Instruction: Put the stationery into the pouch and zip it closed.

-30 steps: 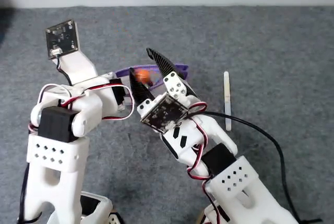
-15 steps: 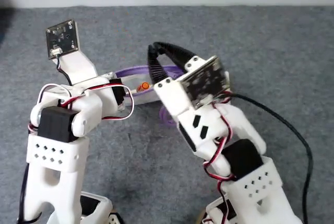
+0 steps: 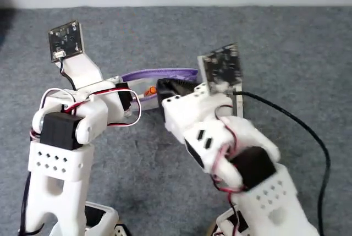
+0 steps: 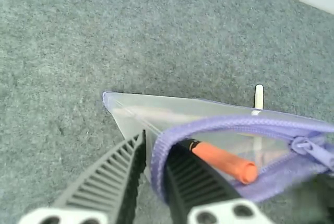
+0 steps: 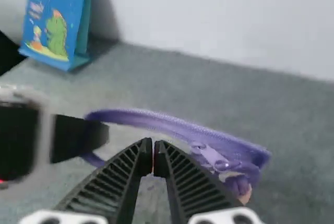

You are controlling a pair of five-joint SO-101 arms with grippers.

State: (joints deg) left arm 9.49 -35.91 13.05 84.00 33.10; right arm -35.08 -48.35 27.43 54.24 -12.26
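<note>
Pouch (image 3: 165, 74) sits mid-table between your arms, its mouth open and the orange marker (image 4: 224, 158) inside. Your left claw (image 4: 155, 144) pinches the purple rim near the pouch's left end. Your right claw (image 5: 152, 148) hangs closed on nothing, just beside the zip pull (image 5: 211, 157). A white pen (image 4: 258, 95) lies right of the pouch.

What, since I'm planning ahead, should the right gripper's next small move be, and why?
Probably swing the shut right gripper toward the white pen: it lies outside the pouch, whose rim the left gripper holds, with the orange marker inside.
</note>
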